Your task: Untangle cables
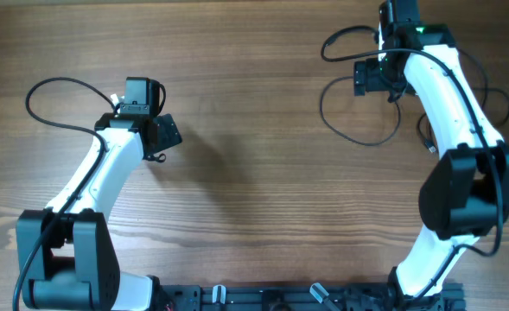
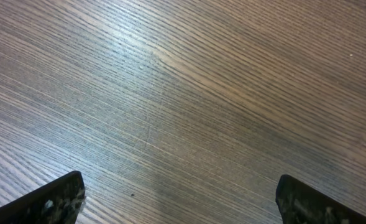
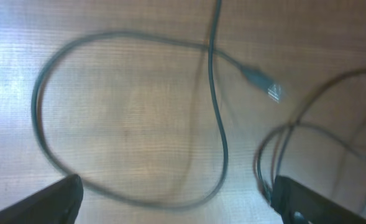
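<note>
The cables lie at the table's far right as loose strands: one wide loop (image 1: 358, 138) and a smaller curl (image 1: 334, 41) beside my right arm. My right gripper (image 1: 371, 78) hovers over them, open. In the right wrist view its fingers (image 3: 313, 202) stand wide apart, with the gripper (image 3: 176, 205) above a big cable loop (image 3: 40, 118) on the wood. A plug end (image 3: 262, 81) lies further off, and several thin strands (image 3: 276, 155) bunch by the right finger. Nothing is held. My left gripper (image 1: 162, 134) is open over bare wood (image 2: 179, 205), far from the cables.
A black cord (image 1: 31, 102) loops out from the left arm over the table's left side. More dark strands (image 1: 489, 91) curve behind the right arm near the table's right edge. The arm bases and a rail (image 1: 263, 298) line the front edge.
</note>
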`<state>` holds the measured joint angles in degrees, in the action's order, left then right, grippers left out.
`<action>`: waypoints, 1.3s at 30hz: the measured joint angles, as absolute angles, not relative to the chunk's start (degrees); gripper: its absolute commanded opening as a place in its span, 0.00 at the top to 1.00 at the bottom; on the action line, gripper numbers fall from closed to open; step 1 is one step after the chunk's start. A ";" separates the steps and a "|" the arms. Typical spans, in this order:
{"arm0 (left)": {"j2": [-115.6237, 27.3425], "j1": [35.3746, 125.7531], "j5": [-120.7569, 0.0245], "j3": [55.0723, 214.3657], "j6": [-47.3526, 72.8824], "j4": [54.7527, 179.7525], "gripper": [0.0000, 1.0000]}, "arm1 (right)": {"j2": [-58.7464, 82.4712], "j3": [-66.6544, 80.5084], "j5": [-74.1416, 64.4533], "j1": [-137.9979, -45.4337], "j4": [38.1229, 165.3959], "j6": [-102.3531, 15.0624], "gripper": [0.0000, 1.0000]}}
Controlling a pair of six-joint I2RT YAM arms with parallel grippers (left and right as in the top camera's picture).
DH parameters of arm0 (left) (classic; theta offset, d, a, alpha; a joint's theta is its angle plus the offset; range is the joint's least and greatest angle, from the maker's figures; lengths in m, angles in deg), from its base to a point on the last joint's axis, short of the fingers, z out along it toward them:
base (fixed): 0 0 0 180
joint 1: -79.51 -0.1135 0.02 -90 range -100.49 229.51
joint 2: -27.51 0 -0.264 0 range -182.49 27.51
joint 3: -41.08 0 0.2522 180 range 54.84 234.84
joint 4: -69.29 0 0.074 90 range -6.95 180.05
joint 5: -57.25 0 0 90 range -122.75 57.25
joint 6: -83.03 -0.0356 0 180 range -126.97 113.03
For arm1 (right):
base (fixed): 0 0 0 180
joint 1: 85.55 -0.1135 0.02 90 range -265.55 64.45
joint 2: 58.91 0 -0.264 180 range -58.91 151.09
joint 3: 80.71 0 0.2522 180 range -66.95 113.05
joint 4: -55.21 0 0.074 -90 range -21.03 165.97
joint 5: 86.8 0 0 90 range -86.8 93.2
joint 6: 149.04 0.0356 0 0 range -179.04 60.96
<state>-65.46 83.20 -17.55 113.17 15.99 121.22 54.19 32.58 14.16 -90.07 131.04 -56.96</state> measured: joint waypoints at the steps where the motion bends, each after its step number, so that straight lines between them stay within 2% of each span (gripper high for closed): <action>1: -65.46 83.20 -17.55 113.17 15.99 121.22 0.00 | 53.05 32.58 14.12 -90.07 132.72 -57.09 0.00; 5: -65.46 83.20 -17.55 113.17 15.99 121.22 0.00 | 44.29 32.58 12.54 -90.07 141.16 -57.37 0.00; 13: -65.46 83.20 -17.55 113.17 15.99 121.20 0.00 | 29.18 32.58 -3.39 -90.07 152.72 -57.13 0.00; 19: -65.46 83.20 -17.55 113.17 15.99 121.20 0.00 | 24.97 32.58 -7.35 -90.07 153.20 -52.61 0.00; 28: -65.46 83.20 -17.53 113.17 15.99 121.22 0.00 | 25.03 32.58 -7.76 -90.07 148.06 -51.71 0.00; 39: -65.46 83.20 -17.55 113.17 15.99 121.20 0.01 | 25.16 32.58 -7.76 -90.07 147.76 -51.69 0.00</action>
<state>-65.46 83.20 -17.55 113.17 15.99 121.20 25.16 32.58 -7.76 -90.07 147.76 -51.69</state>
